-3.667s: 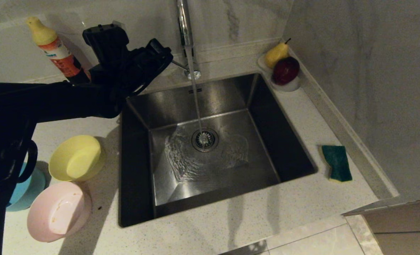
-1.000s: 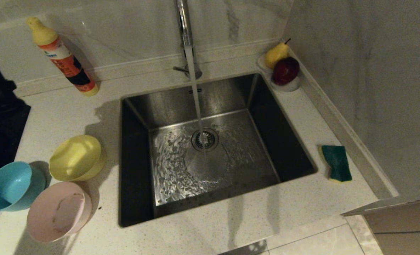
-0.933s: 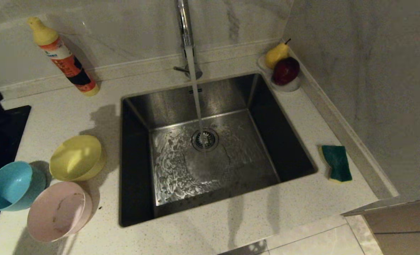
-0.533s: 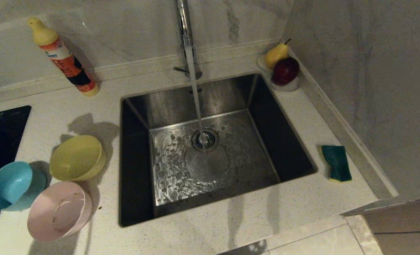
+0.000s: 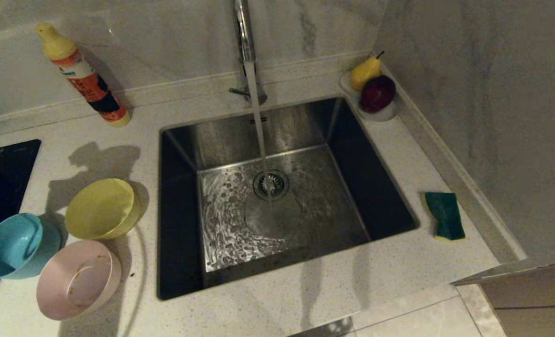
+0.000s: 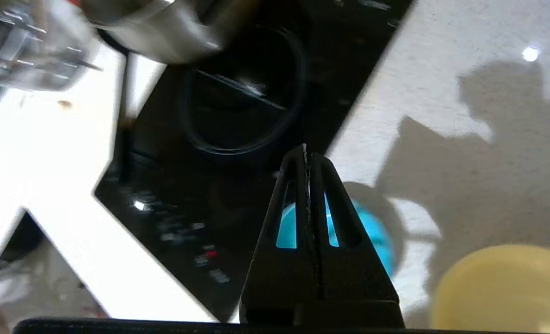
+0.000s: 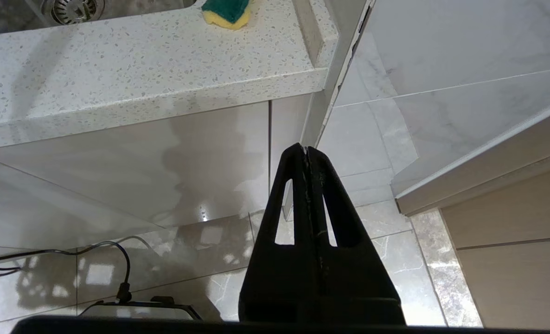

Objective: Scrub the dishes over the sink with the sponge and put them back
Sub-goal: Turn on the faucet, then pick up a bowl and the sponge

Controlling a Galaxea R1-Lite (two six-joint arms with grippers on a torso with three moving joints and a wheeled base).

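Left gripper (image 6: 306, 155) pressed together above blue bowl (image 5: 10, 245), right gripper (image 7: 305, 153) pressed together, parked low; sponge (image 5: 444, 215) right of sink (image 5: 277, 187).

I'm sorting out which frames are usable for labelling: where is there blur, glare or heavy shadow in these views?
Head view: dim but sharp, with an arm-shaped shadow on the counter behind the yellow bowl. Left wrist view: smeared by motion toward its edges, the metal pot and yellow bowl soft, the pale counter blown out; the left gripper stays crisp. Right wrist view: sharp, with window glare on the floor tiles.
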